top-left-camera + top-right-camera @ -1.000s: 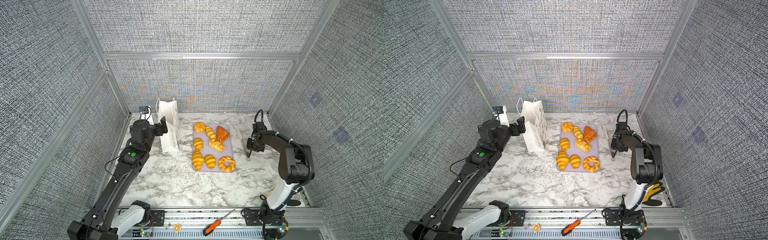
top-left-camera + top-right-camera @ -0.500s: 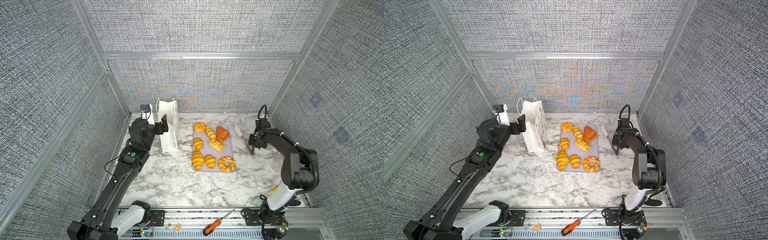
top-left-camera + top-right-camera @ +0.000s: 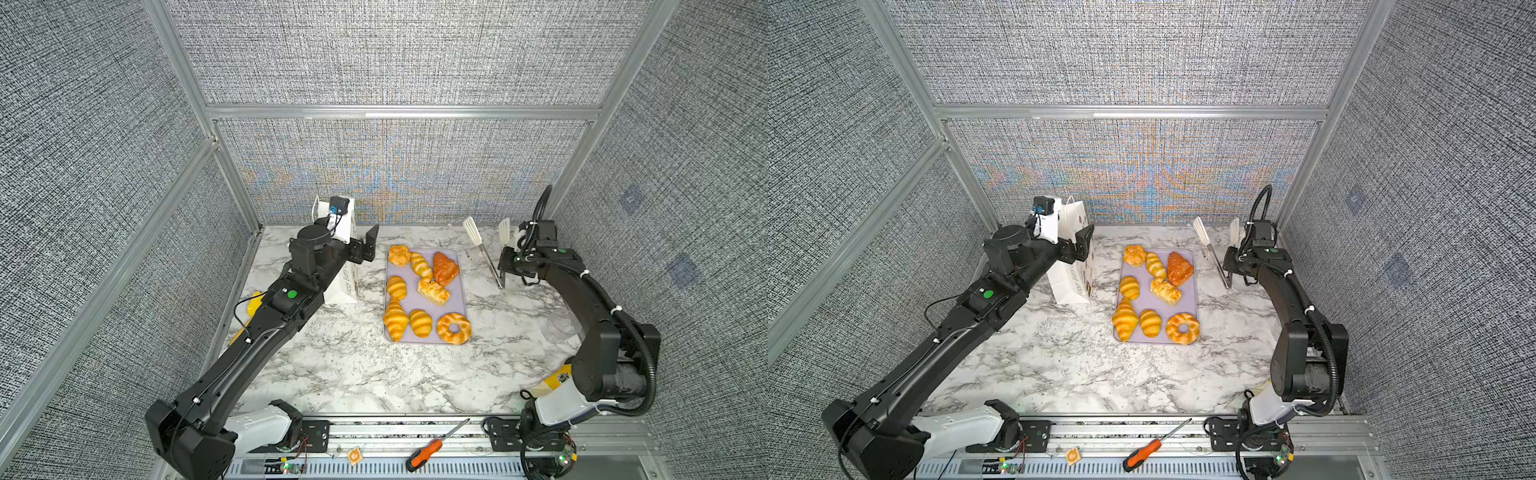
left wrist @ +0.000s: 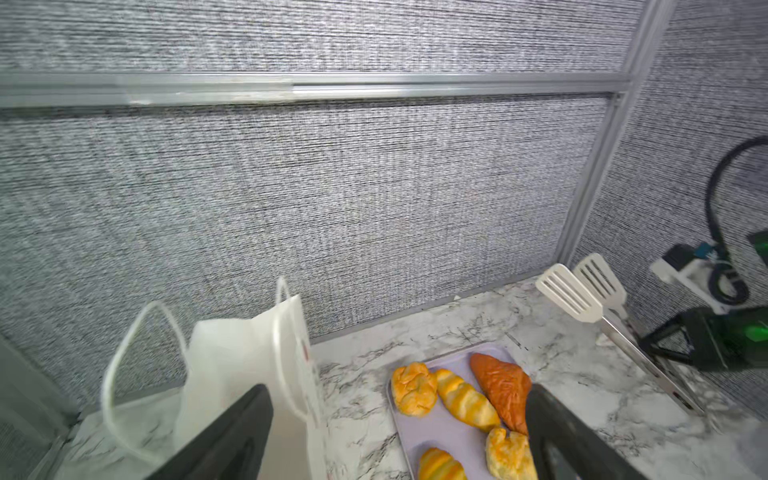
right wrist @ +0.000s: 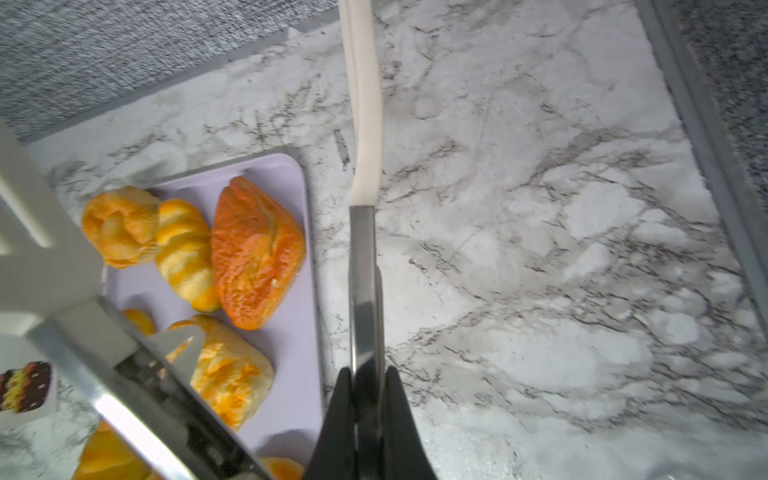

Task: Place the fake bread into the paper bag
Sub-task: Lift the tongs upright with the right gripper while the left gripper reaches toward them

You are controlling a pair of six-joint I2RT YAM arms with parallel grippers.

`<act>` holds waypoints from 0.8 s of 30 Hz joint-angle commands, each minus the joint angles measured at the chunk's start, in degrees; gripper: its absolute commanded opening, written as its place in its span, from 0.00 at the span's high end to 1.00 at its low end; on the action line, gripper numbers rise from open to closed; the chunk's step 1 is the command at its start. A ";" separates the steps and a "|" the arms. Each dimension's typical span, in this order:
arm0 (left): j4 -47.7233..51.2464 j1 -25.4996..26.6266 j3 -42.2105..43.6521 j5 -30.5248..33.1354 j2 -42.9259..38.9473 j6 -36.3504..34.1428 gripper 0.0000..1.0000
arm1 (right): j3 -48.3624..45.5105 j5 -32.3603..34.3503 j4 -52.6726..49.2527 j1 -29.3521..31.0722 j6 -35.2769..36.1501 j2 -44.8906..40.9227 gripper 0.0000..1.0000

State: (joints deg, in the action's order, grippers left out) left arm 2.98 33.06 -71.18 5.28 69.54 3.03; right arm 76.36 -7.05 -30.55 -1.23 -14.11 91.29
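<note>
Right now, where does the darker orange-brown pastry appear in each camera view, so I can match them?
In a top view: the dark pastry lies in the far right corner of the lilac tray.
In a top view: the pastry in the same corner.
Left wrist, beside the striped croissant.
Right wrist, between that croissant and the tray's edge.
Shared landmark: the lilac tray's corner.

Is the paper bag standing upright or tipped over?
Upright: the paper bag stands on its base on the marble table, with its mouth facing up.
</note>
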 commanded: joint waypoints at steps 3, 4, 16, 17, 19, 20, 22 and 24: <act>-2.24 0.95 -4.56 -11.87 4.50 -2.25 0.04 | 3.41 -15.11 4.54 -0.09 -0.04 1.15 1.00; -2.49 0.96 -5.26 -13.41 5.38 -2.22 0.04 | 3.97 -17.19 5.27 -0.08 -0.54 1.38 1.00; -7.00 -0.35 -16.71 -36.76 18.97 4.10 0.03 | 9.20 -37.58 14.29 1.23 -7.56 3.50 1.00; -7.80 -0.44 -17.52 -38.70 20.03 4.41 0.03 | 9.30 -38.81 14.73 1.47 -7.75 3.56 1.00; -8.60 -0.75 -19.26 -41.17 22.22 4.77 0.03 | 9.65 -42.14 15.58 1.84 -8.12 3.84 1.00; -8.82 -1.04 -20.39 -42.70 23.41 5.14 0.03 | 9.86 -43.26 15.58 1.94 -8.15 3.91 1.00; -8.75 -1.95 -22.76 -45.17 25.82 6.53 0.04 | 10.17 -44.72 15.32 2.03 -7.77 3.85 1.00; -9.06 -2.77 -24.84 -48.30 28.12 8.17 0.07 | 10.32 -45.88 14.89 2.03 -7.23 3.73 1.00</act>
State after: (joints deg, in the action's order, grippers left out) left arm -3.46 31.20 -93.84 -35.62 95.57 8.14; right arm 85.97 -47.92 -17.78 0.73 -21.23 95.26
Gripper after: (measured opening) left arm 0.942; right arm 0.082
